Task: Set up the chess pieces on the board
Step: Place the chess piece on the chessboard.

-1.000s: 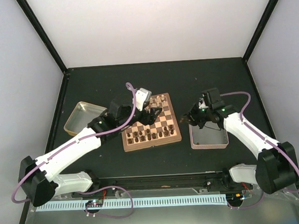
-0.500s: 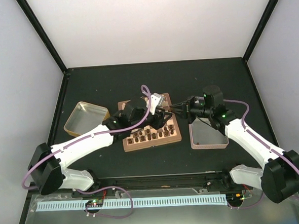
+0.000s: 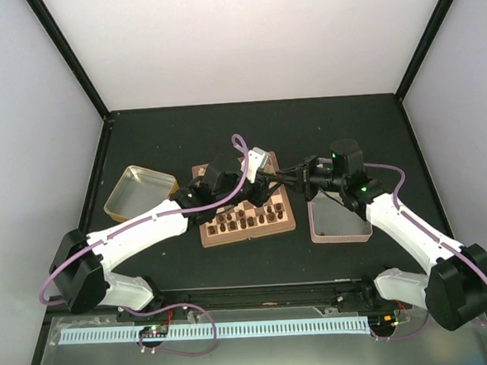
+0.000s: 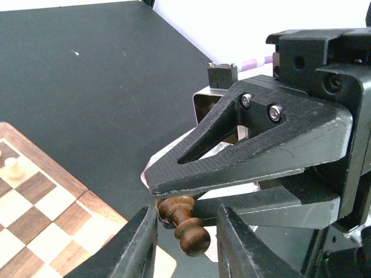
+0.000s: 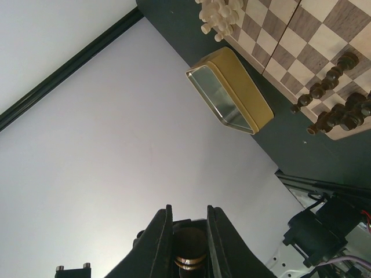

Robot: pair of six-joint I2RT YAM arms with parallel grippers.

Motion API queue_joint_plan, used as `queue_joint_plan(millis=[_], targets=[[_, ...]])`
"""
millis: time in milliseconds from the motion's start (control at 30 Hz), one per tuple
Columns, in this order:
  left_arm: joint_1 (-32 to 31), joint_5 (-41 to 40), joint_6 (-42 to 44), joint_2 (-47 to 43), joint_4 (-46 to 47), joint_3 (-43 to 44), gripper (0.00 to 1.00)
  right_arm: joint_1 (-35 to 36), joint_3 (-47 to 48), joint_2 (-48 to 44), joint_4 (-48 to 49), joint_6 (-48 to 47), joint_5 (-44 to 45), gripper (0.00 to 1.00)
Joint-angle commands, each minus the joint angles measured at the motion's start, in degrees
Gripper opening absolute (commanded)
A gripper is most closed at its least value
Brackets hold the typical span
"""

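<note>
Just changed: swung the right fingers (image 4: pixel 249 156) away from above the pink tray (image 3: pixel 339 226), and the left fingers (image 4: pixel 138 246) away from mid-board, to meet tip to tip. Also narrowed the left pair a lot within the last sec, from wide to approx. one piece-width.

Meaning for the task: most probably a handover in the air, passing one dark piece (image 4: pixel 184 225) from right to left for placing on the board (image 3: pixel 246 232). Only a judgement. Not completed yet, no square reached.

Right pair: pressed together on the dark piece, gripping one end, w/ the other end sticking out toward the left pair. Same in right wrist view: round dark base wedged between both tips.

Left pair: not yet together, one finger at each side of the free end. Nearly touching on one side, thin gap visible on the other, so no clamp seen. Holding nothing for now.

Location of the dark piece: directly between the left pair, hanging from the right pair, up in the air. Below it, the board's border or the dark worktop (image 4: pixel 87 69) just beside; hard to tell which.

Other chess pieces (image 3: pixel 242 221): standing on the board, below and behind the left pair.
</note>
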Motion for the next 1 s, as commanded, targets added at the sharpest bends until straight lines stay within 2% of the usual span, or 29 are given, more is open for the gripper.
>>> queue_joint_plan(millis=[0, 133, 200, 267, 367, 467, 600, 733, 967], targets=[[-0.3, 1.1, 0.2, 0.1, 1.7, 2.3, 0.24, 0.3, 0.6, 0.2, 0.2, 0.0, -1.4, 0.1], [-0.3, 0.5, 0.8, 0.2, 0.7, 2.4, 0.06, 0.3, 0.7, 0.2, 0.1, -0.3, -1.0, 0.1], [-0.3, -0.5, 1.2, 0.2, -0.5, 2.8, 0.03, 0.2, 0.9, 0.4, -0.6, -1.6, -0.7, 0.13], [-0.3, -2.5, 1.7, 0.5, -4.2, 4.2, 0.01, 0.3, 1.9, 0.8, -3.4, -5.2, 0.1, 0.24], [0.1, -5.4, 3.4, 1.1, -13.2, 6.9, 0.01, -0.6, 4.2, 2.3, -10.1, -15.4, 1.8, 0.46], [1.1, -6.1, 5.4, 2.0, -22.0, 8.6, 0.02, -2.6, 5.9, 3.4, -17.5, -26.5, 5.1, 0.54], [3.1, -5.6, 8.7, 6.4, -37.2, 13.2, 0.02, -5.1, 8.6, 4.1, -28.0, -39.8, 13.1, 0.56], [4.7, -5.4, 11.2, 16.2, -53.6, 22.3, 0.02, -5.8, 11.0, 4.2, -36.3, -49.1, 23.4, 0.56], [7.2, -3.0, 10.2, 25.8, -60.1, 30.4, 0.01, -6.1, 13.1, 4.6, -43.3, -56.3, 34.9, 0.57]])
